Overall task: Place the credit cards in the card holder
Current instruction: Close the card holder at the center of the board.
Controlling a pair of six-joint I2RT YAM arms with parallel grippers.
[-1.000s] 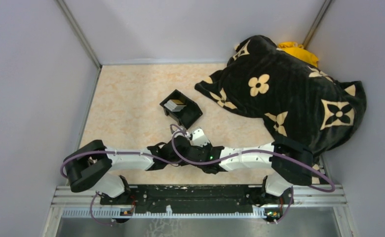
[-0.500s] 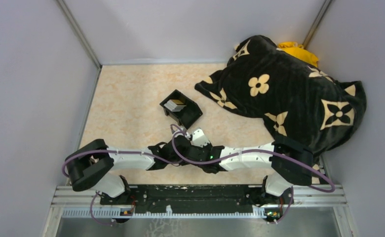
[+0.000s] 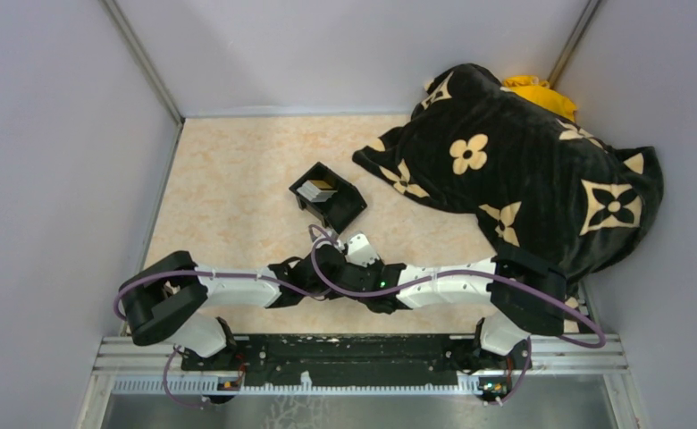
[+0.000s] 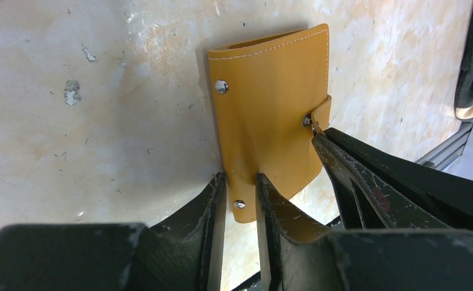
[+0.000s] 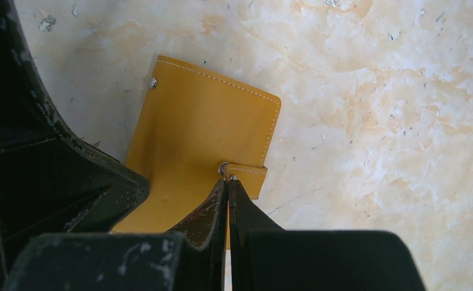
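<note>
1. Left wrist view: left gripper (image 4: 239, 182) clamped on the near short edge of the card holder (image 4: 270, 97), one finger on each face of the folded orange-tan leather. Holder closed. Impossible to tell whether lifted clear of the table (image 4: 70, 151) or resting on it.
2. Right wrist view: right gripper (image 5: 227, 182) pressed fully shut, tips together right at the little side tab (image 5: 249, 177) and its snap. Unclear whether pinching the tab or only touching it.
3. The relation that matters: long axis of the holder running straight away from the left jaws, tab about halfway along the right-hand long edge, right fingers coming in across that axis from the side. Both arms at the holder, the right one nearer the tab.
4. Top external view: holder hidden beneath the two wrists meeting at the near middle of the table. Credit cards (image 3: 316, 189) stacked in a black box (image 3: 345, 213) just beyond the grippers, apart from the holder. None visible in the holder.
5. Judged from this: probably the opening step, with no card loaded yet. Next move likely a sideways pull on the tab, away from the long edge, against the left grip as anchor. Risk: tab slipping from the shut tips, or the holder twisting between the left fingers.
</note>
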